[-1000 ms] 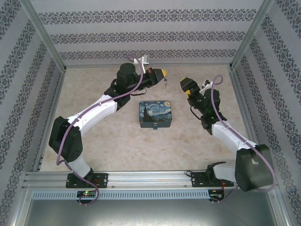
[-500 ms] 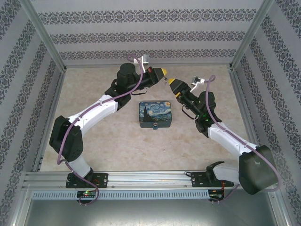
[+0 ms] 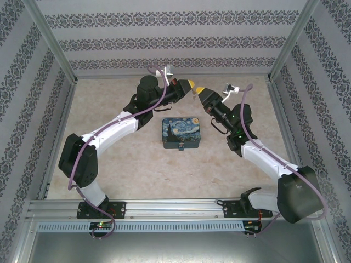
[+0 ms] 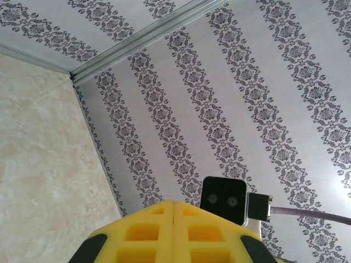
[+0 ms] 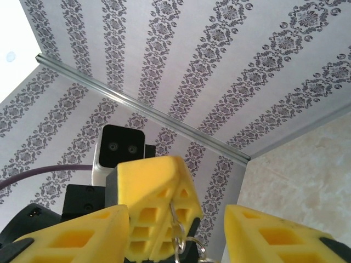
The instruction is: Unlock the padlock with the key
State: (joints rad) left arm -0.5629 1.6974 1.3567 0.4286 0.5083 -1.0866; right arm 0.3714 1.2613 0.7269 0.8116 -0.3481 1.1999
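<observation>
Aloft, the key (image 5: 176, 233) hangs by its thin silvery loop from the left hand (image 3: 190, 84), whose yellow fingers (image 4: 153, 211) are pressed together on it; its body is too small to resolve. The right hand (image 3: 201, 91) faces it tip to tip, fingers (image 5: 77, 235) spread wide, the loop in the gap and touching neither. Both hover over the far worktop (image 3: 98, 98), near the back wall (image 3: 175, 55). The starry-print box (image 3: 182, 132) lies nearer, apart.
</observation>
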